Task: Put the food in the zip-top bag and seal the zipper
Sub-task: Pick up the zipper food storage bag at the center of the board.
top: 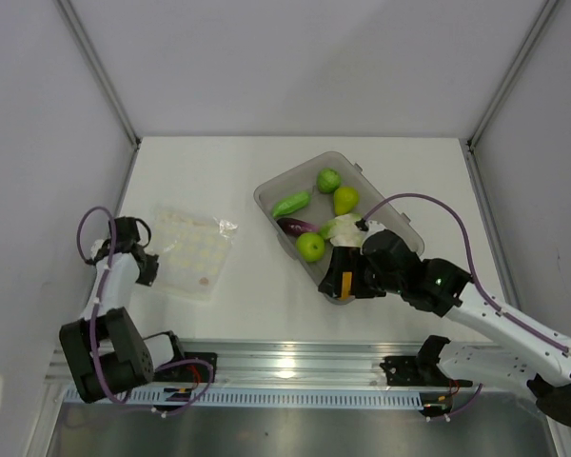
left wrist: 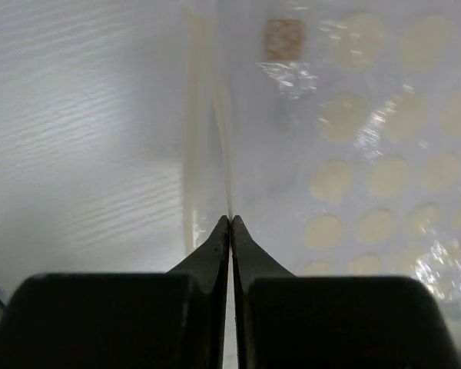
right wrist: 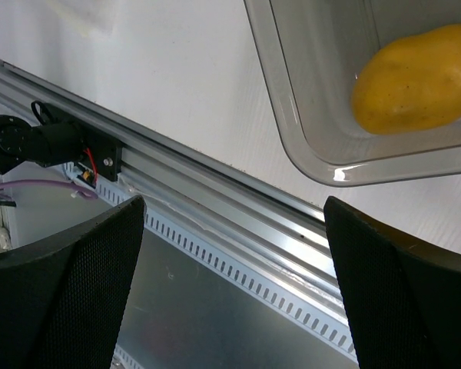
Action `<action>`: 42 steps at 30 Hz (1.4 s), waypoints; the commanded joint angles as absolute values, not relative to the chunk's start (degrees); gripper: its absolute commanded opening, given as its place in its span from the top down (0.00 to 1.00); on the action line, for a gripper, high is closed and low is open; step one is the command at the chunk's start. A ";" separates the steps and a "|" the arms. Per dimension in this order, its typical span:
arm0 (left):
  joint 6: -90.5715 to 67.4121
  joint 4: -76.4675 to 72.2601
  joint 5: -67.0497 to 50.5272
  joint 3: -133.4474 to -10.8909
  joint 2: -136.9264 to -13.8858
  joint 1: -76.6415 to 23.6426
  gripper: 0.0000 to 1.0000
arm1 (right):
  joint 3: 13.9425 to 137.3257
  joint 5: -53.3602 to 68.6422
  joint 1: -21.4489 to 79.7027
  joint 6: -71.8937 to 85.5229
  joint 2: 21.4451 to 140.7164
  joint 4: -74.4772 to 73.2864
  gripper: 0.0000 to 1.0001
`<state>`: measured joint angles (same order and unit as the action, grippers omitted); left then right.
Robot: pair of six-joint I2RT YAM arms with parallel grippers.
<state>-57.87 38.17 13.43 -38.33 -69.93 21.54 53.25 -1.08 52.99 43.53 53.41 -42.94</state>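
The left hand (left wrist: 230, 223) is pinched closed on the left edge of the zip-top bag (top: 190, 252), flat on the surface, while the right hand (right wrist: 234, 201), spread wide and empty, hangs at the grey bin (top: 266, 195)'s near corner, the orange-yellow citrus (right wrist: 419, 81) just ahead inside.

The white table (top: 266, 314) is carrying two things directly on its surface. A grey translucent bin (top: 295, 173) is sitting right of the middle, turned at an angle to the table's edges. The zip-top bag (top: 192, 252) is lying flat to the left of the bin, well apart from it, with bare white surface showing between them. The bag's clear film is glinting and showing rows of pale round dots, and one crinkled corner is pointing toward the bin. Nearer than the bin, an aluminium rail (top: 295, 357) is running along the table's front edge. The bin's rounded near corner is resting a little beyond that rail.
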 commanded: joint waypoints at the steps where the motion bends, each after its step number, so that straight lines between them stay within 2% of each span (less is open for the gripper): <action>1: -52.92 38.32 15.72 -43.40 -62.59 15.58 0.99 | 54.32 -2.02 53.35 43.86 53.88 -42.72 0.01; 9: -42.46 42.71 13.88 -51.76 -54.50 3.10 0.99 | 55.81 1.05 53.35 42.72 59.23 -38.94 0.00; 16: -31.30 42.19 12.05 -51.95 -43.17 -3.33 0.99 | 65.29 0.88 55.10 38.24 70.81 -39.99 0.00; 20: -24.71 41.40 5.02 -51.85 -35.35 -4.39 0.99 | 74.06 0.96 55.63 35.78 76.79 -40.17 0.00; 23: -22.68 42.97 -0.60 -54.22 -34.98 -4.39 0.99 | 78.30 1.84 56.16 34.37 81.36 -39.03 0.03; 27: -25.83 45.34 -5.71 -56.51 -36.82 -4.39 0.99 | 85.15 -2.25 59.40 34.80 86.73 -35.17 0.08; 30: -30.84 47.37 -6.59 -57.83 -37.53 -4.66 0.99 | 85.69 -5.88 62.48 35.86 89.63 -29.02 0.12; 34: -36.82 50.97 -2.91 -59.15 -37.79 -5.80 0.99 | 86.92 -11.67 66.69 35.16 93.16 -22.51 0.13; 42: -48.86 57.21 3.77 -57.93 -38.76 -7.38 0.99 | 88.07 -13.62 70.22 34.28 96.77 -13.19 0.16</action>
<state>-42.48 54.19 0.03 -57.12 -38.24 -6.24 84.62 -10.22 69.82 35.20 96.23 -19.75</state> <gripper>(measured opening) 0.008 0.846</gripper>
